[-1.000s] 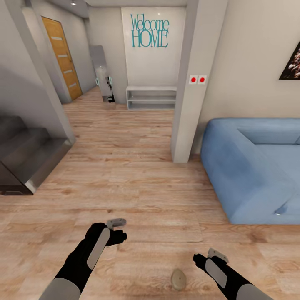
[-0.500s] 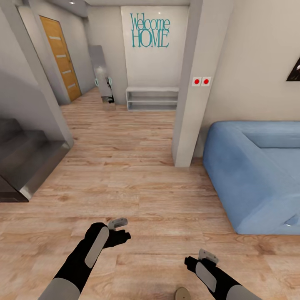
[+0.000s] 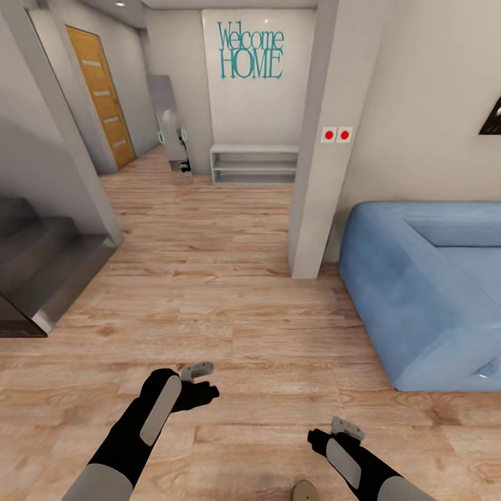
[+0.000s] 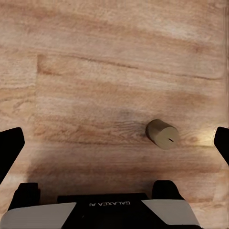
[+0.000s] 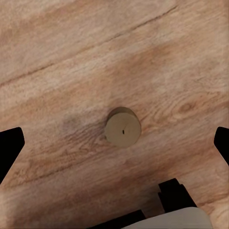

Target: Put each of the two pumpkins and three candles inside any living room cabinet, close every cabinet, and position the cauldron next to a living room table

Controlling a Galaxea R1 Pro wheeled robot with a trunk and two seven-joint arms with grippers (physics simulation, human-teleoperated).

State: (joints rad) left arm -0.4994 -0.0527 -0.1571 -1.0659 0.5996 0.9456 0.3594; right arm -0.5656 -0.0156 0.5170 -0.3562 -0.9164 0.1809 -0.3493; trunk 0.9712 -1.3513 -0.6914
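One candle (image 3: 304,490), a stubby beige cylinder, stands on the wooden floor at the bottom edge of the head view, just left of my right arm. It is also seen from above, as the candle (image 5: 123,127) under my right gripper (image 5: 117,143) and the candle (image 4: 163,134) off to one side of my left gripper (image 4: 116,143). Both grippers are open, their fingers wide apart with nothing between them. From the head camera my left gripper (image 3: 197,396) and right gripper (image 3: 321,438) hang low over the floor. The pumpkins, cabinet, cauldron and table are out of view.
A blue sofa (image 3: 424,292) fills the right side. A grey pillar (image 3: 316,139) stands ahead beside it. Dark stairs (image 3: 42,271) rise at the left. Beyond are a hallway with a white low shelf (image 3: 254,163) and an orange door (image 3: 104,97).
The whole head view shifted since one second ago, so the camera moved: the candle now sits lower in the frame and the sofa further right. Nothing changed in the last half second.
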